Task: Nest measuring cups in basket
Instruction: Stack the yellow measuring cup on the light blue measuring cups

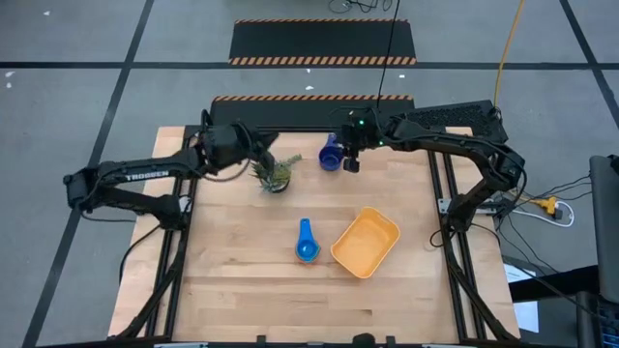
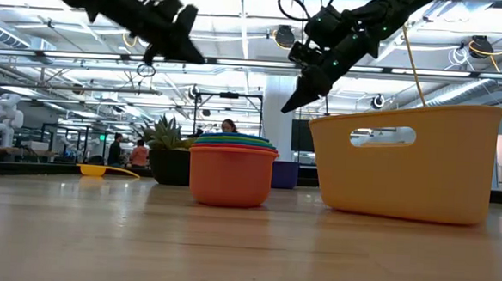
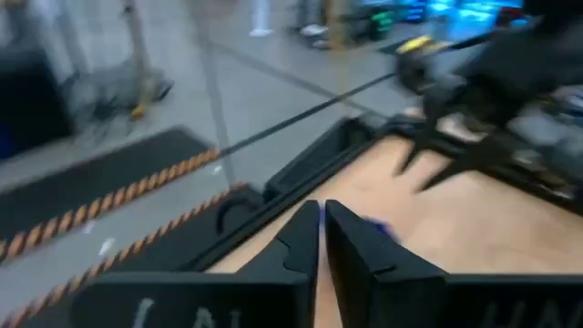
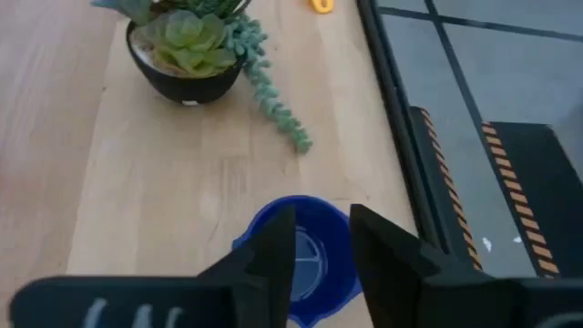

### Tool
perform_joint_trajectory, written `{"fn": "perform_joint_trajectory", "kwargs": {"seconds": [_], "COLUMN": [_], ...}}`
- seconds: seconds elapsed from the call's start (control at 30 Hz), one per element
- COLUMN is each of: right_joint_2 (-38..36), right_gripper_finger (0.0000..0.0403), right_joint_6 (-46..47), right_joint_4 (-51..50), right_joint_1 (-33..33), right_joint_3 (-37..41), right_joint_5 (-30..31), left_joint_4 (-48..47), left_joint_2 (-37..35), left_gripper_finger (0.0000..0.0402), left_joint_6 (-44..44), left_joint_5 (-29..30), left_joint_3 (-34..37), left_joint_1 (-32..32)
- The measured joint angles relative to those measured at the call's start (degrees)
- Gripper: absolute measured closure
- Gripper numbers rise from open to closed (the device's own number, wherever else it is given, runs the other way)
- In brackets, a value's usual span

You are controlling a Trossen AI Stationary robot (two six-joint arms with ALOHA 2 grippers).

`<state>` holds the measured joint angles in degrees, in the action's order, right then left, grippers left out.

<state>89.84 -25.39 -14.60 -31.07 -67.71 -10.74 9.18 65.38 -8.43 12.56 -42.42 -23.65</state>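
Light wooden table [image 1: 242, 280] carrying five items. Near centre: nested stack of measuring cups [image 1: 307, 249], blue uppermost, handle toward the far edge. Just to its right: orange-yellow basket [image 1: 366, 242], set diagonally. Toward the far edge: dark blue cup [image 1: 330, 155] and, to its left, potted plant [image 1: 274, 175] in a dark bowl, then a yellow measuring cup.

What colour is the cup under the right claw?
Dark blue cup, clearest in the right wrist view, under the right claw.

Overhead, table-level, two wrist cams.
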Motion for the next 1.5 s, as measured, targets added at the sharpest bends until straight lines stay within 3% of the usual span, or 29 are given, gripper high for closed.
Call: {"fn": "perform_joint_trajectory", "kwargs": {"seconds": [0.23,0.4,0.57,0.67,0.83,0.93,1.1,1.33,1.4,1.5], "right_joint_2": [-0.06,-0.06,-0.06,-0.06,-0.06,-0.06,-0.06,-0.04,-0.06,-0.04], "right_gripper_finger": [0.0261,0.0248,0.0248,0.0249,0.0249,0.0249,0.0249,0.0250,0.0250,0.0250], "right_joint_6": [-0.42,-2.02,-0.73,1.31,2.19,1.81,0.49,4.56,6.35,8.62], "right_joint_4": [1.07,5.72,12.98,14.55,13.72,13.82,14.92,24.33,30.26,38.23], "right_joint_1": [-0.46,-0.50,-0.48,-0.46,-0.44,-0.37,-1.48,-4.45,-4.61,-4.61], "right_joint_3": [-0.02,-0.02,-0.02,-0.02,-0.02,0.29,2.38,6.32,7.96,10.29], "right_joint_5": [0.04,-0.39,-8.10,-12.94,-17.96,-17.98,-17.93,-17.89,-17.97,-18.03], "left_joint_4": [-6.36,-9.13,-4.85,-10.12,-25.82,-25.75,-22.99,-26.39,-27.77,-28.02], "left_joint_2": [-0.87,-1.24,-1.91,-1.65,0.30,0.42,0.41,0.62,1.12,2.43], "left_gripper_finger": [0.0297,0.0219,0.0175,0.0168,0.0167,0.0167,0.0167,0.0167,0.0167,0.0167], "left_joint_6": [-6.41,-10.27,-10.37,-10.63,-21.50,-23.70,-20.45,-18.56,-18.64,-19.19], "left_joint_5": [1.85,8.42,10.03,10.01,10.07,10.37,15.87,17.54,16.17,7.57], "left_joint_3": [1.41,1.41,1.30,1.30,1.52,1.50,1.41,1.39,1.39,1.32], "left_joint_1": [-4.74,-6.61,-9.00,-11.43,-15.20,-15.30,-15.74,-19.14,-21.34,-24.92]}}
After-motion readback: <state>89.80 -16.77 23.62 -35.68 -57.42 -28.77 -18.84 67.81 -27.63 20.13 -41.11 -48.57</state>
